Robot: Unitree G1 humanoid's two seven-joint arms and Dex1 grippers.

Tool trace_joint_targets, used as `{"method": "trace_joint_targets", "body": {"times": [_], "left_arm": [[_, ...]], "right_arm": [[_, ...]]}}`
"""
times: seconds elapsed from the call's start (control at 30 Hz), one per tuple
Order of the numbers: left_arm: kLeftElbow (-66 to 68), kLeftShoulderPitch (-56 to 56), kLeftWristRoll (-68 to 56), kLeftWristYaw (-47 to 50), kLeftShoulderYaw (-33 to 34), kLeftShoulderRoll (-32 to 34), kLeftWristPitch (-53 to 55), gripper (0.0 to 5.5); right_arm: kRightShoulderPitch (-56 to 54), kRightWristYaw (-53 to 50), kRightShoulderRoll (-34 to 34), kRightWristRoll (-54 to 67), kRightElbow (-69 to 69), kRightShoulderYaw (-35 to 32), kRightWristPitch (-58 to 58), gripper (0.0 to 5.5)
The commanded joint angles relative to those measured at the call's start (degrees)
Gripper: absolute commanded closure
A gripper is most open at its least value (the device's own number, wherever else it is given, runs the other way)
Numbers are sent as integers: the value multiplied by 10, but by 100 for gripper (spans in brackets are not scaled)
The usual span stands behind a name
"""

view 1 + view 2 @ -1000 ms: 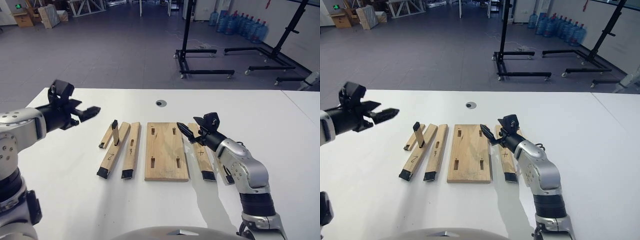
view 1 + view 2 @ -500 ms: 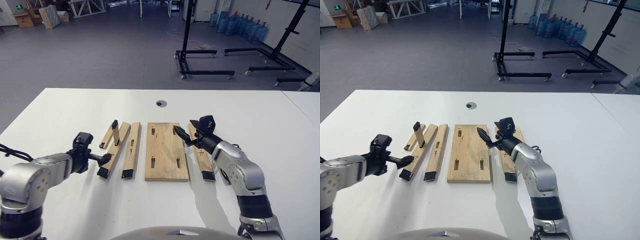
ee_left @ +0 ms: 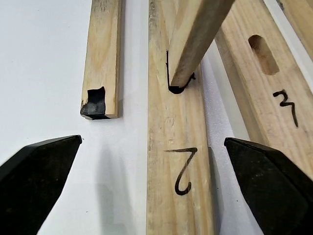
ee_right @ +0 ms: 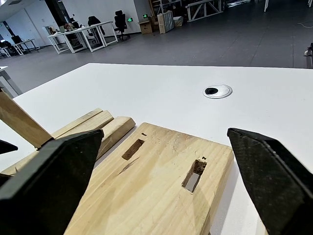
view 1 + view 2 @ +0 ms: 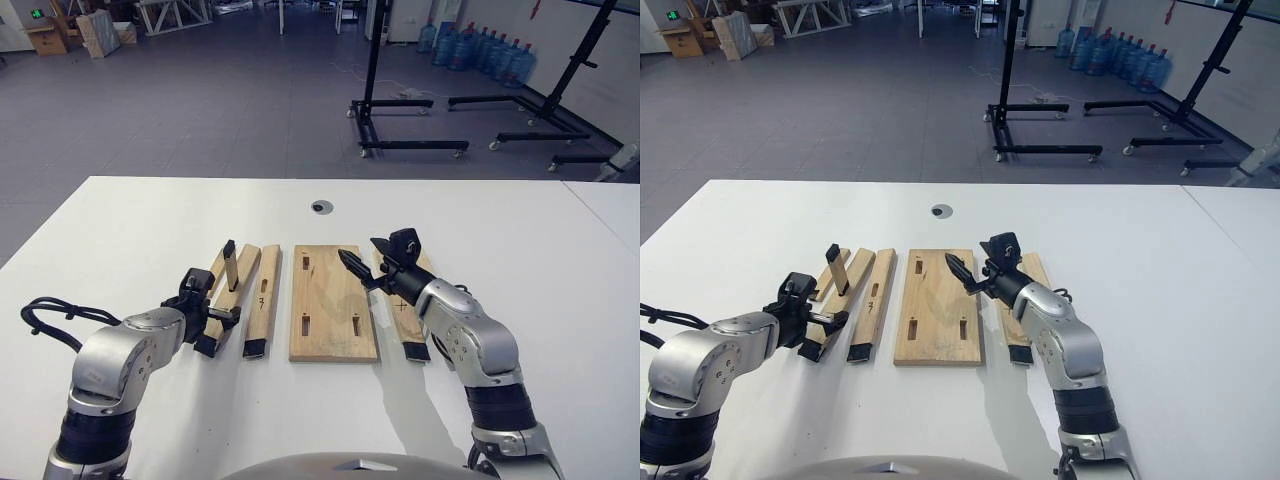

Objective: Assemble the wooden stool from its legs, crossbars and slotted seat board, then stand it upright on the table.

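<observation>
The slotted seat board [image 5: 333,303] lies flat at the table's middle. To its left lie leg "2" [image 5: 228,302] and leg "3" [image 5: 263,298], with a short crossbar [image 5: 213,270] beyond them. Another crossbar [image 5: 230,264] stands tilted in leg "2"'s slot [image 3: 193,36]. My left gripper [image 5: 218,317] is open just above the table, its fingers on either side of leg "2" [image 3: 178,161] near its black-tipped end. My right gripper [image 5: 362,262] hovers open over the board's far right edge [image 4: 161,166]. Another leg [image 5: 405,312] lies under the right forearm.
The white table [image 5: 120,230] has a round cable hole [image 5: 322,207] behind the parts. A black cable [image 5: 40,315] loops by the left arm. Bare tabletop stretches to the far left and far right.
My left arm came down from high at the left to the near end of leg "2". My right gripper drifted left over the board's edge. The wooden parts stayed put.
</observation>
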Motion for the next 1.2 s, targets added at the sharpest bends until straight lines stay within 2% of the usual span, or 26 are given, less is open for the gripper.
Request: {"method": "trace_joint_targets", "body": {"times": [0.03, 0.07, 0.57, 0.83, 1.07, 1.2], "left_arm": [[16, 3, 21, -1, -17, -7, -21, 14], [18, 3, 25, -1, -19, -9, -23, 14], [33, 55, 54, -16, -24, -26, -54, 219], [52, 69, 62, -20, -30, -40, -79, 345], [64, 59, 73, -20, -32, -39, -97, 347], [40, 1, 74, -30, 7, -10, -83, 347]], "right_arm": [[-5, -2, 1, -4, 4, -2, -4, 84], [-6, -2, 1, -4, 5, -2, -4, 84], [-12, -1, 2, -3, 7, 1, -2, 84], [-16, 3, -1, -4, 11, 2, -2, 84], [-20, 6, -1, -5, 20, 2, -7, 84], [-25, 6, -1, -4, 28, -1, -12, 84]]}}
